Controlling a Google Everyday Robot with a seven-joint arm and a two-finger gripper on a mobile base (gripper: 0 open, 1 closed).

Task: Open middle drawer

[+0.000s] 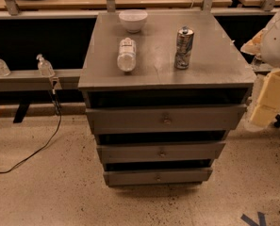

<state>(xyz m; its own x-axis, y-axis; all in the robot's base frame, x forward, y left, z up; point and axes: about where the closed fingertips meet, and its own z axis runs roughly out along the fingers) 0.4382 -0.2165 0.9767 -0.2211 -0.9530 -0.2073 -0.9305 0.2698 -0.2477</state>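
A grey metal cabinet (210, 65) with three drawers fills the middle of the camera view. The middle drawer (130, 153) is the second flat front down, with a small round knob (162, 153) at its centre. It lies about in line with the other two fronts, with a dark gap above it. My gripper (270, 100) shows as pale yellowish blocks at the right edge, under a white arm housing (277, 36). It hangs beside the cabinet's right side well above the cabinet top's height, away from the knob.
On the cabinet top stand a white bowl (133, 20), a clear bottle lying down (127, 54) and an upright can (184, 48). Left of the cabinet, a rail holds two small clear bottles (45, 66), and a black cable (40, 147) trails over the speckled floor.
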